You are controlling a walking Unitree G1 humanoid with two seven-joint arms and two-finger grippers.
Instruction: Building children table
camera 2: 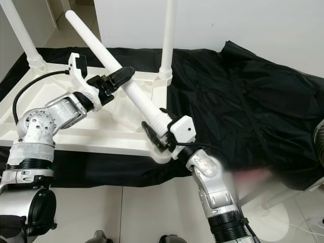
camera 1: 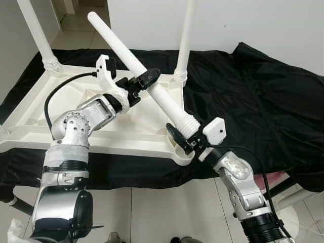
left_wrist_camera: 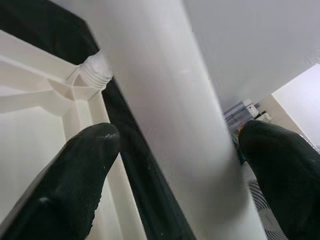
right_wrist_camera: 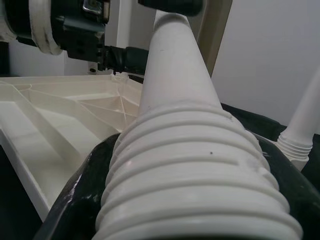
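Left eye view shows an upturned white plastic tabletop lying underside-up on a black cloth that covers a low surface, with pale floor tiles in front. Two white legs already stand upright in the far corners: one at the far left corner and one at the far right corner. A third white leg slants across the tabletop, its smooth end up and toward the far left, its ribbed, threaded end down at the near right corner of the tabletop. The left gripper is open around the middle of this slanted leg; in the left wrist view its black fingers sit on either side of the white shaft, not closed on it. The right gripper holds the same leg at the ribbed threaded collar, just above the corner socket; in the right wrist view the thick white ribs lie between the black fingers, which close around them. Whether the thread has entered the socket cannot be told. A black cable loops from the left wrist over the tabletop.
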